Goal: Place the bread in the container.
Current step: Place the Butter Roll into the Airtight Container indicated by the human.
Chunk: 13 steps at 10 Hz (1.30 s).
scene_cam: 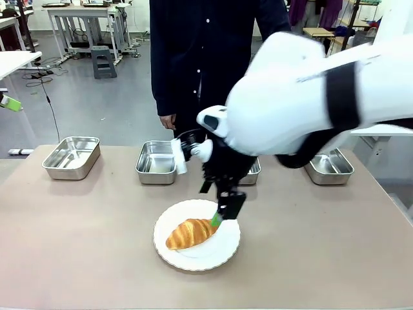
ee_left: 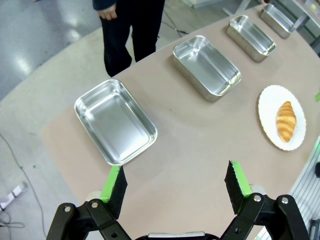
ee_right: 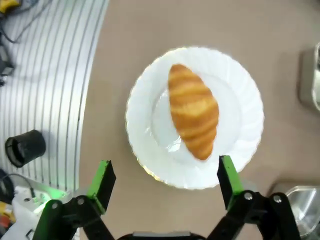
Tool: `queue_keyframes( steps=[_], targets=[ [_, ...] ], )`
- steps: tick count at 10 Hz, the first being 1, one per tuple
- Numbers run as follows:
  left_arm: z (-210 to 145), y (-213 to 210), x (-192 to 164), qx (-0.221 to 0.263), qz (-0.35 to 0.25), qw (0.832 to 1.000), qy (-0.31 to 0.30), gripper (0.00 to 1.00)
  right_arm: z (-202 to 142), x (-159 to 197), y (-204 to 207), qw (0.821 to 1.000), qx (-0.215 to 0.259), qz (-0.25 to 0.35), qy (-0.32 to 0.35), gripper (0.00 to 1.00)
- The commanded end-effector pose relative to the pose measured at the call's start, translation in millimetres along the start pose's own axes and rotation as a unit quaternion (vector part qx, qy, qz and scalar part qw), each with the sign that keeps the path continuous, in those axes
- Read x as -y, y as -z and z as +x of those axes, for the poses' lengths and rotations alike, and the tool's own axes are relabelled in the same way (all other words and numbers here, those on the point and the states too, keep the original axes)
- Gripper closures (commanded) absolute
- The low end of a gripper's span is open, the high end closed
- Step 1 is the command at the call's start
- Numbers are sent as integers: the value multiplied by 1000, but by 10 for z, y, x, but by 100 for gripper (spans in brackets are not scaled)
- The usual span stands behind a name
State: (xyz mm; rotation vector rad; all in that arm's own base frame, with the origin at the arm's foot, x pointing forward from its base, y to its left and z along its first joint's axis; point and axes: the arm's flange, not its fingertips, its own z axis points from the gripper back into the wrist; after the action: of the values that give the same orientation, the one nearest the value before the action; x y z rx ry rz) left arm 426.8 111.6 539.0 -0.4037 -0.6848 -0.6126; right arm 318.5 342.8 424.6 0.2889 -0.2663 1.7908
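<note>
The bread (scene_cam: pixel 190 234) is a golden-brown croissant lying on a round white plate (scene_cam: pixel 201 259) near the table's front. My right gripper (scene_cam: pixel 219 217) hangs open well above the plate, with its green pads not yet close to the croissant. In the right wrist view the bread (ee_right: pixel 193 110) lies on the plate (ee_right: pixel 240 115), ahead of the open right gripper (ee_right: pixel 165 177) and not between its fingers. The container is one of several identical steel pans (scene_cam: pixel 72 157) in a row at the far side; which one I cannot tell. My left gripper (ee_left: pixel 176 182) is open and holds nothing, high above the table.
A person in dark clothes (scene_cam: pixel 206 58) stands behind the middle pan (scene_cam: pixel 157 161). Another pan (scene_cam: pixel 330 166) sits at the far right, and one is partly hidden behind my right arm. The left wrist view shows the pan row (ee_left: pixel 115 121) and the plate (ee_left: pixel 272 102) with the croissant (ee_left: pixel 286 121).
</note>
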Motion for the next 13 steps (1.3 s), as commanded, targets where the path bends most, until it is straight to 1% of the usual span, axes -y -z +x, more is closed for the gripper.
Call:
queue_keyframes(
  steps=[1,2,3,6,8,13],
  targets=[
    [3,-11,4,4,3,1000,-2,0,192,59,234,999,-21,6,-39,0],
    [3,-11,4,4,3,1000,-2,0,280,43,391,997,-41,5,-61,0],
    [3,-11,4,4,3,1000,-2,0,343,36,510,996,-52,8,-78,0],
    [3,-11,4,4,3,1000,-2,0,399,61,828,992,-62,-9,-105,0],
    [3,-11,4,4,3,1000,-2,0,407,110,979,990,-79,-17,-116,0],
    [3,-11,4,4,3,1000,-2,0,321,227,1116,988,-102,-27,-116,0]
  ],
)
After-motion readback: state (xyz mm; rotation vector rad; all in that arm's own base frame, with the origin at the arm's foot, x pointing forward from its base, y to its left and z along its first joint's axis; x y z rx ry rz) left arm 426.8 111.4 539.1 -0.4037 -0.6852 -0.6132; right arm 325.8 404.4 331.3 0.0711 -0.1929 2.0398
